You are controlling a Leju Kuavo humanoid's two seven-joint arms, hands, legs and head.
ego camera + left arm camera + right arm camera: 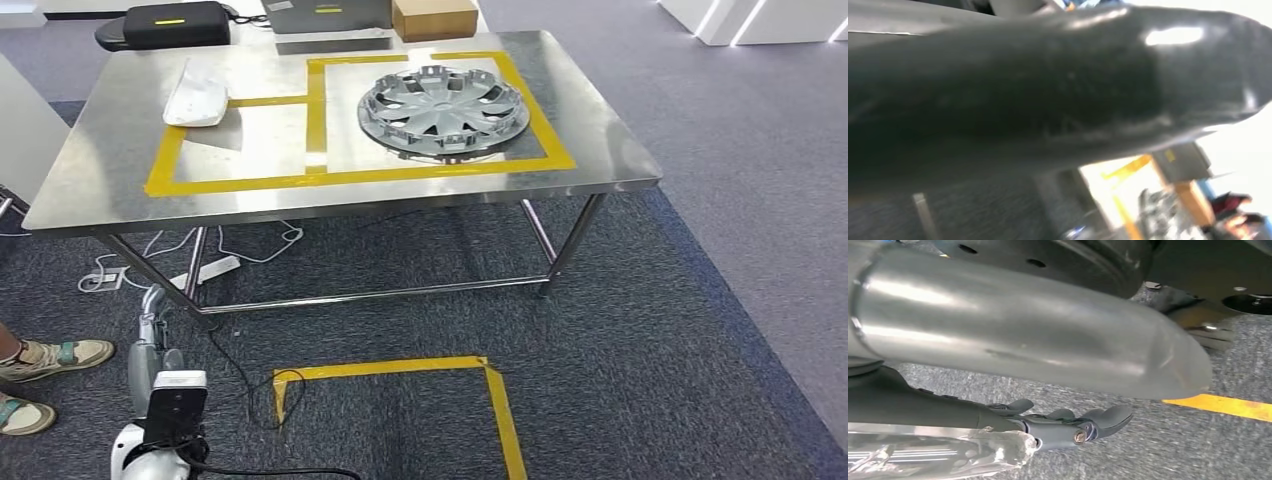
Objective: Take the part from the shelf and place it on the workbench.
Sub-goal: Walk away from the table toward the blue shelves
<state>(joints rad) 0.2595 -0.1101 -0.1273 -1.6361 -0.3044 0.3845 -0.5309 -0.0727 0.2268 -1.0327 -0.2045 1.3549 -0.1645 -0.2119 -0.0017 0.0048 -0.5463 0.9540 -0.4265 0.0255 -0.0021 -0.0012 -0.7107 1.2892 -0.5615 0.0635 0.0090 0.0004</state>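
There's the hubcap (443, 110), a silver-grey round wheel cover, lying flat on the workbench (100, 160) with its ribbed inner side and rim clips facing up. It sits inside the right-hand taped square, its right edge reaching the yellow line, toward the bench's far right. From the left wrist it shows as a blurred grey mass (1160, 212). The bench itself is bare steel, level, marked with yellow tape into two boxes.
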